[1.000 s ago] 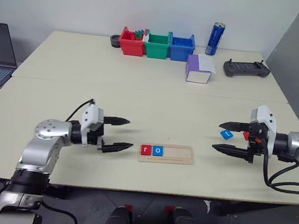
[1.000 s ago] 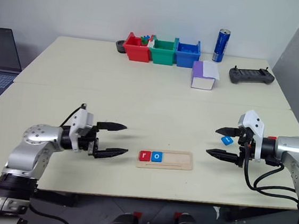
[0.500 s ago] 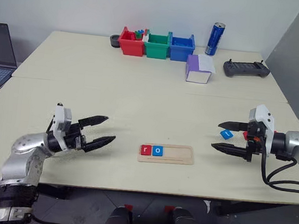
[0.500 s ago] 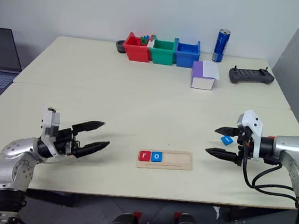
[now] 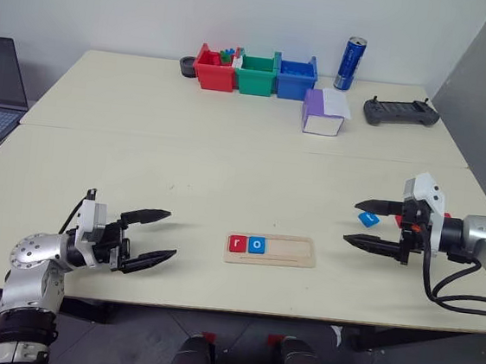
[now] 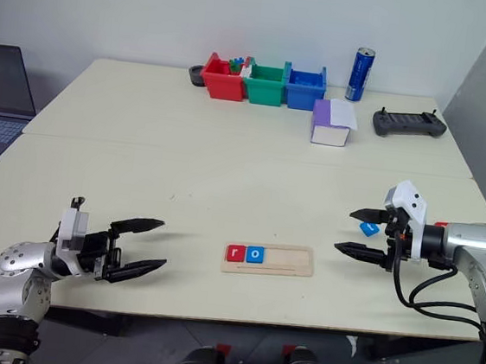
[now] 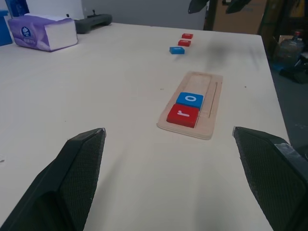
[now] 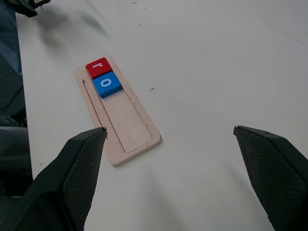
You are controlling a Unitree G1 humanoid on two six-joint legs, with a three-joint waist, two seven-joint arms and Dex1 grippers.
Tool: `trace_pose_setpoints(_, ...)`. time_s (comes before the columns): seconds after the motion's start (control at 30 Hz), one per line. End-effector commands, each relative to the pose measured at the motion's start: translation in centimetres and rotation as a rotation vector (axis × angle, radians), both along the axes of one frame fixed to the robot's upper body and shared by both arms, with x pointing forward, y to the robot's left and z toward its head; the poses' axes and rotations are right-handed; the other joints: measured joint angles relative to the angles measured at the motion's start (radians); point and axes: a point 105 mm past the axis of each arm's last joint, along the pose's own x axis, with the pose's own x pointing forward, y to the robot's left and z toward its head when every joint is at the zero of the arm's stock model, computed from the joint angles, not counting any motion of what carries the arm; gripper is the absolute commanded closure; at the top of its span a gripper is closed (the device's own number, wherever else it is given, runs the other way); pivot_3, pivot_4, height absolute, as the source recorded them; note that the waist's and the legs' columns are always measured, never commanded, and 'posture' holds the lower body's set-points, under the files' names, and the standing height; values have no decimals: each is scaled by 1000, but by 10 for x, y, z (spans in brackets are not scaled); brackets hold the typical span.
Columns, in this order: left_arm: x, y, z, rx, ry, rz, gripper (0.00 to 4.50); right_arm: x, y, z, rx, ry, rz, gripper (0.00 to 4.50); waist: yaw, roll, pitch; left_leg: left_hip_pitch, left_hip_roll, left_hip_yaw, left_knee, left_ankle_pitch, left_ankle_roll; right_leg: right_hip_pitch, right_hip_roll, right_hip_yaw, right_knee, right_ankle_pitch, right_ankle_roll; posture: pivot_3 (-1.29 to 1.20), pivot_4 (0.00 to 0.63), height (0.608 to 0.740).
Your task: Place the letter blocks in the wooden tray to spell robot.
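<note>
The letter on the loose blue tile (image 5: 368, 219) near the right gripper (image 5: 369, 224) is too small to read in the head views, and the upper finger crosses just above it. Two red tiles (image 7: 186, 39) lie just beyond that blue one in the left wrist view; their letters cannot be made out there, and in the head views the right gripper's body largely hides them.

The wooden tray (image 5: 289, 252) lies on the table (image 5: 227, 163) near the front edge, between the two arms. A red "r" (image 5: 236, 243) and a blue "o" (image 5: 256, 245) sit side by side at its left end, touching; the remaining groove is bare.

The left gripper (image 5: 161, 236) hovers well left of the tray, fingers spread wide, holding nothing. The right gripper is likewise wide open and empty, off to the tray's right, touching no tile
</note>
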Motion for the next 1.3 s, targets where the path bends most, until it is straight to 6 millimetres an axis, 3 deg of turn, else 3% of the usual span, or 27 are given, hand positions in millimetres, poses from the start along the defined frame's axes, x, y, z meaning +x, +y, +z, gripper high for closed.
trace_pose_setpoints(0.03,-1,-4,9,-3,-62,-11,26,-1,0,7,-12,-39,7,0,0,0,0,0,0,0,0,0,0,0,0,0,0,0,0,0,150,740)
trace_pose_setpoints(0.27,-1,-12,15,-10,-65,-15,26,-2,-4,7,-21,-36,-11,0,0,0,0,0,0,0,0,0,0,0,0,0,0,0,0,0,150,740)
trace_pose_setpoints(0.4,-4,-11,15,31,-49,-32,26,3,-18,2,-48,-37,-72,0,0,0,0,0,0,0,0,0,0,0,0,0,0,0,0,0,150,740)
trace_pose_setpoints(0.53,-4,-10,17,30,-46,-31,26,28,-39,7,-2,-133,-249,0,0,0,0,0,0,0,0,0,0,0,0,0,0,0,0,0,150,740)
trace_pose_setpoints(0.67,-10,-9,14,67,-34,-60,26,35,-53,-14,13,-98,-359,0,-1,0,0,0,0,0,0,0,0,0,0,0,0,0,0,0,150,740)
trace_pose_setpoints(0.77,-16,-5,13,93,-25,-69,26,30,-52,-23,30,-80,-375,0,-1,0,0,0,0,0,-2,0,0,0,0,0,0,-1,-2,0,150,740)
trace_pose_setpoints(0.93,-25,5,8,132,-5,-73,26,39,-55,-34,38,-82,-464,0,-4,0,0,1,0,0,-3,0,0,-1,0,0,0,-1,-2,0,150,740)
trace_pose_setpoints(1.2,-27,16,-1,151,0,-63,26,48,-72,-40,35,-102,-588,0,-1,0,0,0,0,0,-3,0,0,-1,0,0,0,-1,-2,0,150,740)
trace_pose_setpoints(1.3,-30,22,-9,162,13,-50,26,49,-91,-37,35,-113,-670,0,-2,0,0,1,0,0,-3,0,0,-1,0,0,0,-1,-2,0,150,740)
